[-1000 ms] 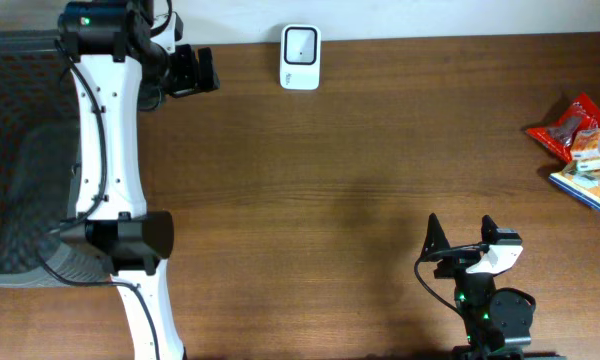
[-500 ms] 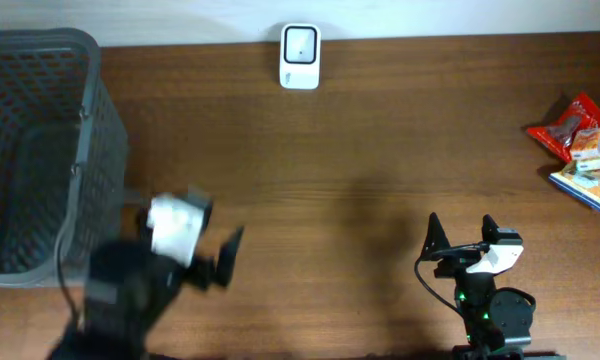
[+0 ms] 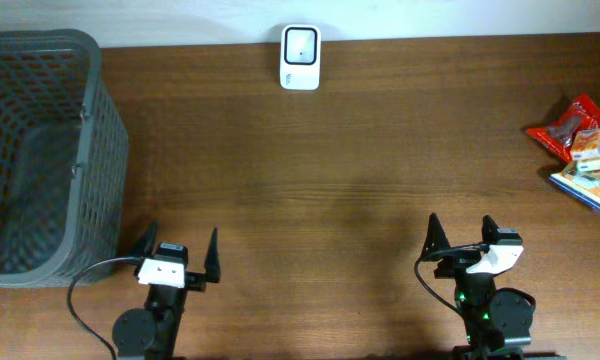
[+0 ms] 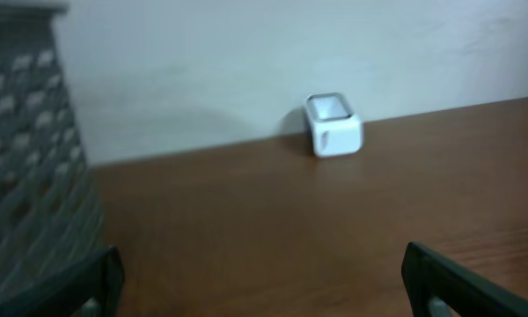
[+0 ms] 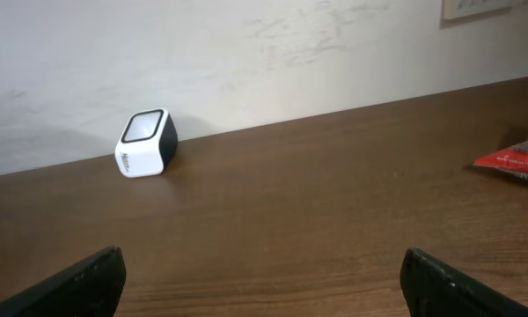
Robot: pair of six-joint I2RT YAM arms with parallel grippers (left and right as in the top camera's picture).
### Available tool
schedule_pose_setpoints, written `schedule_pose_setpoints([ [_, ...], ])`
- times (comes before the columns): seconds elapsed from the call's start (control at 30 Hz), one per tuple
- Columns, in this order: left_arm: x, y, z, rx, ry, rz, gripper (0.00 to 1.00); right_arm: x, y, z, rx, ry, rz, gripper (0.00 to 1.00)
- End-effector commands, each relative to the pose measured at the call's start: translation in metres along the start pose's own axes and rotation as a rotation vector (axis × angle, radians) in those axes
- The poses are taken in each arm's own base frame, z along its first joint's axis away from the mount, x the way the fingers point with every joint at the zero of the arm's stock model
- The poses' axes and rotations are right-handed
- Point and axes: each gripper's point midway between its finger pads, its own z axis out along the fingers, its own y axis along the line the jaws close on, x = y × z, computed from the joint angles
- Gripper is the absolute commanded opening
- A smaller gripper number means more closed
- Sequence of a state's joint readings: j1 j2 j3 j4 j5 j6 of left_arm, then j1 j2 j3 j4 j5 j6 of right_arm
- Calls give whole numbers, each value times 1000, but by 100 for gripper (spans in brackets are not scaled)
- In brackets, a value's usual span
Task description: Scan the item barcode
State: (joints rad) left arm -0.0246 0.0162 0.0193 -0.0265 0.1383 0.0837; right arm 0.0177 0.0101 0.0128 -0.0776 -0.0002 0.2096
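Note:
The items are a small pile of snack packets (image 3: 583, 150), red and blue, at the table's far right edge. A red corner of the snack packets (image 5: 519, 158) shows at the right of the right wrist view. The white barcode scanner (image 3: 300, 57) stands at the back edge, its window facing up. The same scanner (image 4: 333, 125) appears in the left wrist view, and the scanner (image 5: 147, 143) also shows in the right wrist view. My left gripper (image 3: 176, 250) rests open at the front left, empty. My right gripper (image 3: 462, 232) rests open at the front right, empty, far from the packets.
A grey mesh basket (image 3: 105, 170) fills the left end of the table, and the basket wall (image 4: 26, 185) shows at the left of the left wrist view. A pale wall runs behind the table's back edge.
The left arm was stretched out over the basket at the back left. It has pulled back and folded down at the front edge. The right arm has not moved.

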Motion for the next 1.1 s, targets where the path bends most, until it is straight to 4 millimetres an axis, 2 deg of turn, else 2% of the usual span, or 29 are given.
schedule_pose_setpoints([
  [0.0, 14, 26, -2, -136, 43, -64, 99, 3, 0, 0, -2, 5, -1, 99],
  [0.07, 19, 39, -5, -215, 61, -104, 99, 3, 0, 0, -2, 5, -1, 99],
  [0.73, 20, 37, -5, -204, 62, -116, 99, 3, 0, 0, -2, 5, -1, 99],
  [0.77, 20, 37, -5, -204, 62, -116, 99, 2, -3, 0, 19, 1, -9, 99],
  [0.83, 20, 37, -5, -204, 62, -116, 99, 3, -1, 0, 5, 5, -159, 99],
  [0.9, 20, 37, -5, -204, 62, -116, 99, 3, -2, 0, 7, 5, -227, 99],
  [1.07, 20, 37, -5, -204, 62, -116, 99, 3, -2, 0, 10, 4, -229, 99],
])
